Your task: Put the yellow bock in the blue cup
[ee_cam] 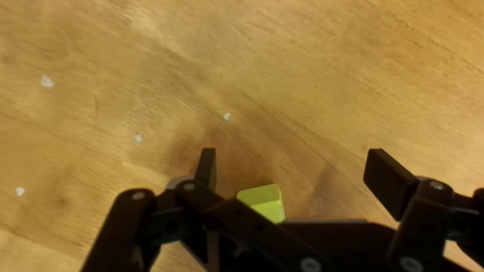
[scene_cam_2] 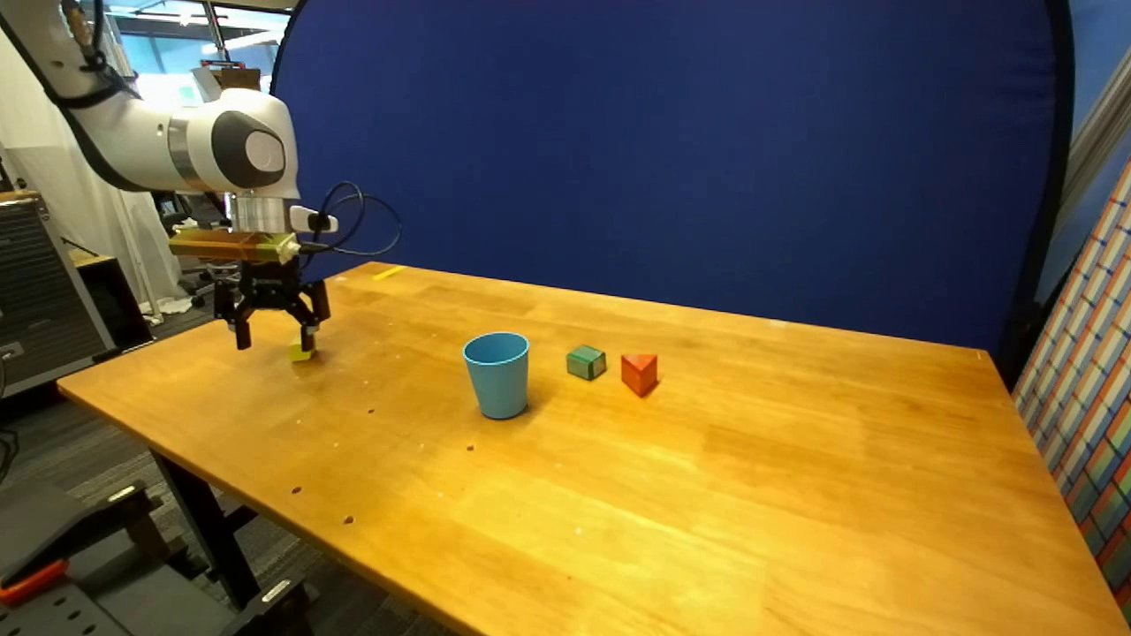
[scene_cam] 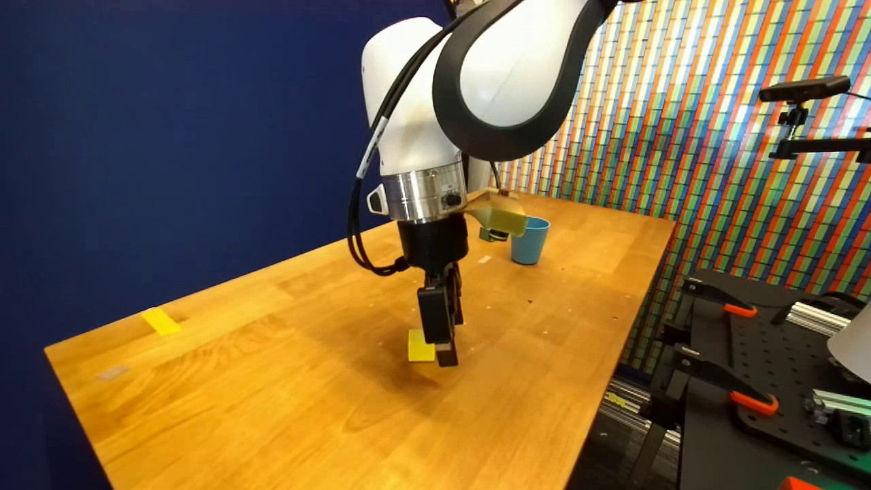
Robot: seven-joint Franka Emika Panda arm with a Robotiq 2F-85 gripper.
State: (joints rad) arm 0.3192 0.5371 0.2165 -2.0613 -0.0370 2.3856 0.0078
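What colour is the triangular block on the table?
Red-orange; the triangular block shows best in an exterior view, near the green block.

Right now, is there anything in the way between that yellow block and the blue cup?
In an exterior view, nothing visible stands between the yellow block and the blue cup. The green block and red triangular prism sit beyond the cup, outside that path.

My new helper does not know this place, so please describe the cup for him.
In an exterior view, find the wooden table, then the green block and red block on it. Left of both stands the cup: taller, blue and open-topped.
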